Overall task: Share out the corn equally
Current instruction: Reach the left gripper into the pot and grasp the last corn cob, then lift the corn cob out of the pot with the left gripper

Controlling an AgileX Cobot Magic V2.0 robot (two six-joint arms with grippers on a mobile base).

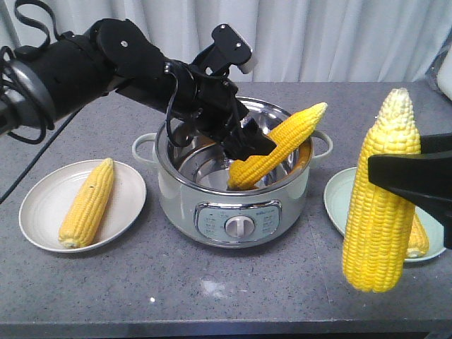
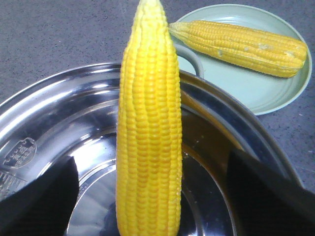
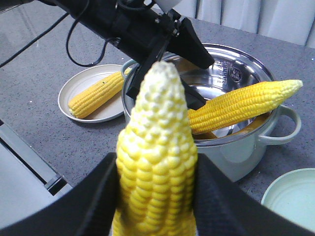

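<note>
leaning cob (image 1: 279,145), glossy yellow kernel rows, pale tapered tip, in round steel pot (image 1: 176,205) at centre | left gripper (image 1: 244,145) spread, black fingers (image 2: 39,196) flank it without touching; arm slants down from upper left | upright cob (image 1: 381,205) clamped in right gripper (image 1: 395,169), right edge | third cob (image 1: 87,203) on white plate (image 1: 39,212), lower left | fourth cob (image 2: 241,46) on green plate (image 2: 246,93) | speckled grey bench (image 1: 212,296)
</note>
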